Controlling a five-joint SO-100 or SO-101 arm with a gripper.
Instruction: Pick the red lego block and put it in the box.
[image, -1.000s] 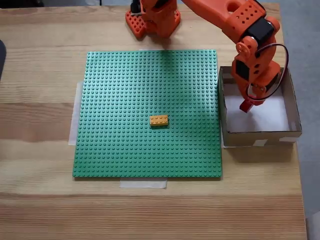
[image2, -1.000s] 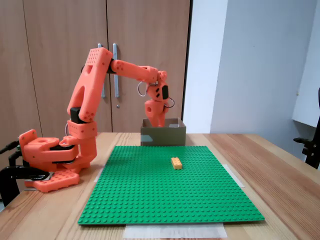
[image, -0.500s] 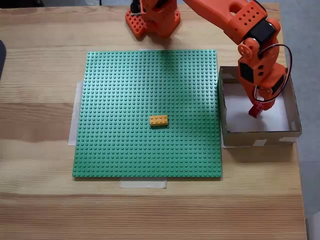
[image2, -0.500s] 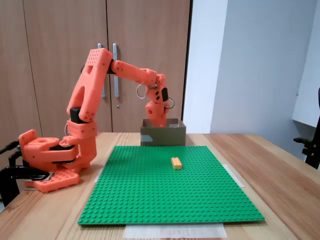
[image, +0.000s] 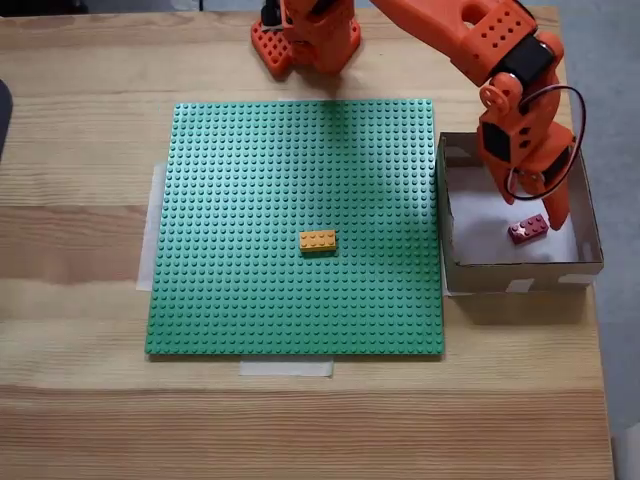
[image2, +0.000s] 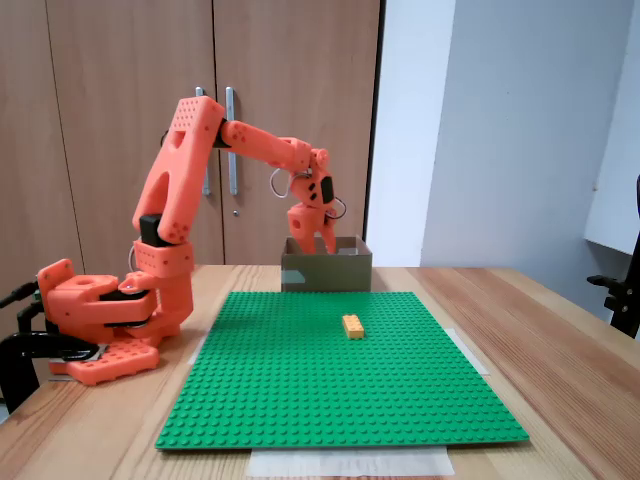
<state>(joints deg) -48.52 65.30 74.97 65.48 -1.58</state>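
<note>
Worktop carries the green baseplate, with the cardboard box touching its 3 o'clock edge in the top-down fixed view. Tool hangs over the box interior, fingers spread apart, clamped on nothing. Red lego block lies on the box's white floor, between the fingertips just below them, long axis running 8-to-2 o'clock. Looks delivered; next move is likely a straight lift out. Yellow-orange brick sits mid-plate, well apart.
</note>
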